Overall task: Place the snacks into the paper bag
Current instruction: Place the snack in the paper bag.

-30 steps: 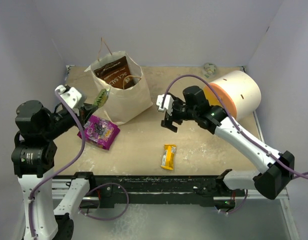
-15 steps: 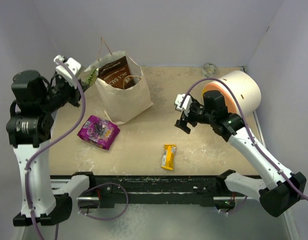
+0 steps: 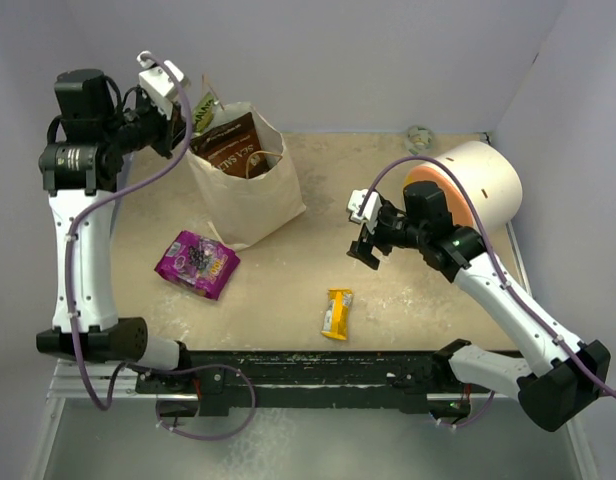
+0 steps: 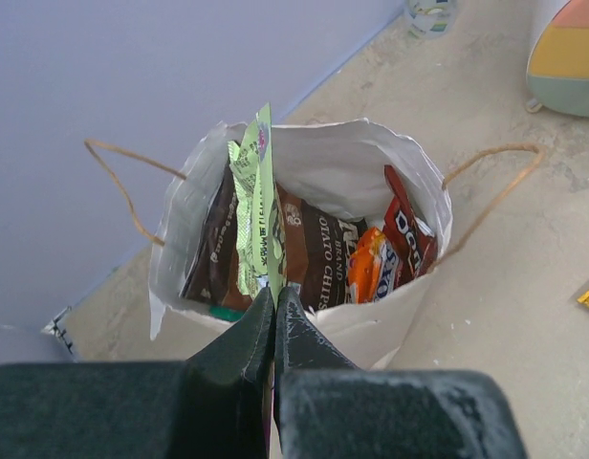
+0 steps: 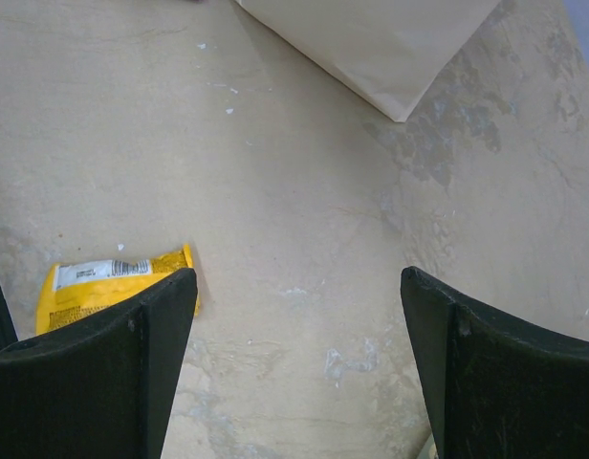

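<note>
Surface: tan desk [image 3: 288, 290] enclosed by pale walls; the paper bag [image 3: 250, 205] stands upright at its far left, mouth open.
Left jaws: pressed together on one edge of the green packet [image 4: 256, 206], which extends from them toward the paper bag mouth.
Change: one second ago this packet was already high, just left of the paper bag; it is now held over the opening.
Right jaws: spread wide, holding nothing, hovering over the desk well right of the paper bag, further from it than a second ago.
Bag contents: brown packet [image 4: 318, 258], orange pouch [image 4: 376, 270] and red pouch [image 4: 404, 225] are inside.
Remaining: purple packet [image 3: 196, 263] lies just in front of the paper bag; yellow bar [image 3: 337, 313] lies further front-right.
Judgement: the green packet appears ready for release; two snacks would then remain outside.
</note>
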You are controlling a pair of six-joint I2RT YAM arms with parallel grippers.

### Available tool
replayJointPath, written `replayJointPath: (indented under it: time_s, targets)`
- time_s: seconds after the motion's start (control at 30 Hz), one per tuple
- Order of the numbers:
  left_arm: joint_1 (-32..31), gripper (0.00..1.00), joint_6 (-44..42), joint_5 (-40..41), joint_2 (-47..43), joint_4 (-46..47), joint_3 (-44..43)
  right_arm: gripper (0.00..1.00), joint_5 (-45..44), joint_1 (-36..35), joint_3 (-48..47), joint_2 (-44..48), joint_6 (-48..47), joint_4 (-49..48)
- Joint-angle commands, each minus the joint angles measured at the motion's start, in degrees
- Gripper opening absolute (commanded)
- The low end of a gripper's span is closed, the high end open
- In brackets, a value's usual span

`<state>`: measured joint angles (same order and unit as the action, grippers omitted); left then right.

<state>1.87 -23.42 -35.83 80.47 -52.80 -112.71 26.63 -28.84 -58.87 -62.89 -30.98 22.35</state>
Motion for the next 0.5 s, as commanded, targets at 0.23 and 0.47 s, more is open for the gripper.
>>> replayJointPath:
  time_s: [0.23,0.47]
  targets:
    - [-1.61,0.00,-4.10,-5.62,12.65,-0.32,-9.36,0.89,1.66,0.63,0.69,0.52,0.99,-2.39]
    - [-4.45,0.01,-6.72,-4.64,21.52,-6.98,-15.54,0.89,0.20,0.89,0.69,0.22,0.99,-3.02]
